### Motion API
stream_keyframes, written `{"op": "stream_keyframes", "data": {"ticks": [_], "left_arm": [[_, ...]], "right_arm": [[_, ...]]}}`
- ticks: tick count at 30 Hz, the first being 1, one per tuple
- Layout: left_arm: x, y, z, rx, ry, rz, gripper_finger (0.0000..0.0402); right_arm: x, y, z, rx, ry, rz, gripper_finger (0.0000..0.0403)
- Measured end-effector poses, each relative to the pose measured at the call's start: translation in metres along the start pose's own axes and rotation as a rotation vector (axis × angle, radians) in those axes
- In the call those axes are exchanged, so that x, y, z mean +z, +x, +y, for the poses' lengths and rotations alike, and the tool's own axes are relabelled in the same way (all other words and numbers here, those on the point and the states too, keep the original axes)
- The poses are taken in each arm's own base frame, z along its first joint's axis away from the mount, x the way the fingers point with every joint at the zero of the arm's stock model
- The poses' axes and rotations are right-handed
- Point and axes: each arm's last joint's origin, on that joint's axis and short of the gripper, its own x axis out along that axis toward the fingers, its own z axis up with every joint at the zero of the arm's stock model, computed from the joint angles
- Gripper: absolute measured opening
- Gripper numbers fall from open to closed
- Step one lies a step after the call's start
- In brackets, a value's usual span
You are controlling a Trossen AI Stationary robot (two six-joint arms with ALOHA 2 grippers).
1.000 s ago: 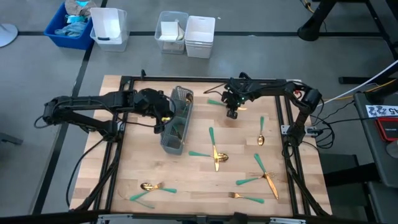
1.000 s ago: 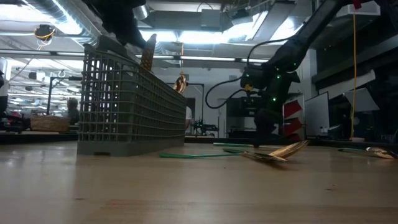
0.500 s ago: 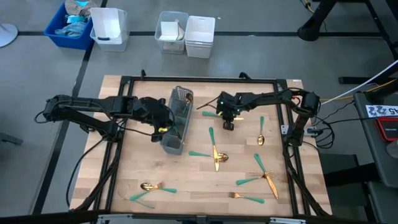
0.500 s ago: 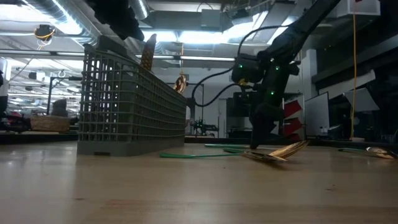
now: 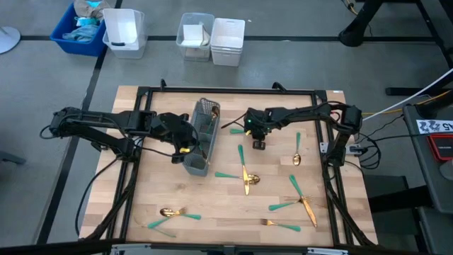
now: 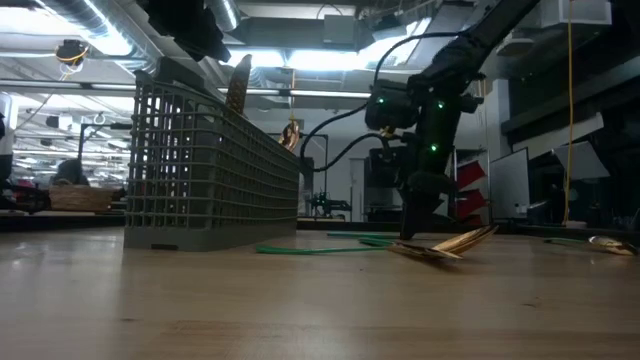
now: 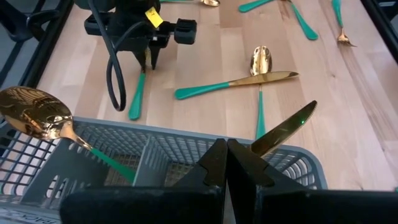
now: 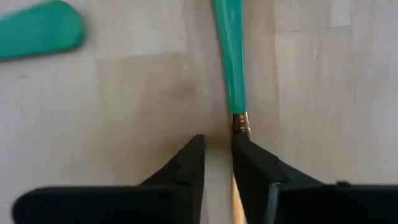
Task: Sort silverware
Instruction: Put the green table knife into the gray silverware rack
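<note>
Wood table (image 5: 141, 212): silverware (image 5: 244, 173) scattered beside basket (image 5: 201, 138)
Right gripper (image 8: 216, 155): parted slightly — set down over a teal handle (image 8: 229, 56)
Left gripper (image 7: 225, 163): closed, empty — held above basket

No legible text: a white label with dark marks on the black case (image 5: 433, 138) at the right edge beside the worktop (image 5: 212, 205) is too small to be read.

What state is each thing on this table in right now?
Caddy: upright on the table, holding two pieces.
Spoon: standing in the caddy, head up.
Knife: standing in the caddy, blade up, leaning.
Left gripper: shut, above the caddy.
Right gripper: open, down at the table by a teal handle.
Loose silverware: lying flat on the table.
</note>
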Motion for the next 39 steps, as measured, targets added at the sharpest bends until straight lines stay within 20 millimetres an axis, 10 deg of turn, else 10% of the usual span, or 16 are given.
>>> {"op": "stream_keyframes", "data": {"ticks": [39], "left_arm": [[0.000,0.000,0.000,0.000,0.001,0.001,0.0004]], "right_arm": [[0.025,-0.005,0.023,0.022,0.341,-0.077,0.0095]]}}
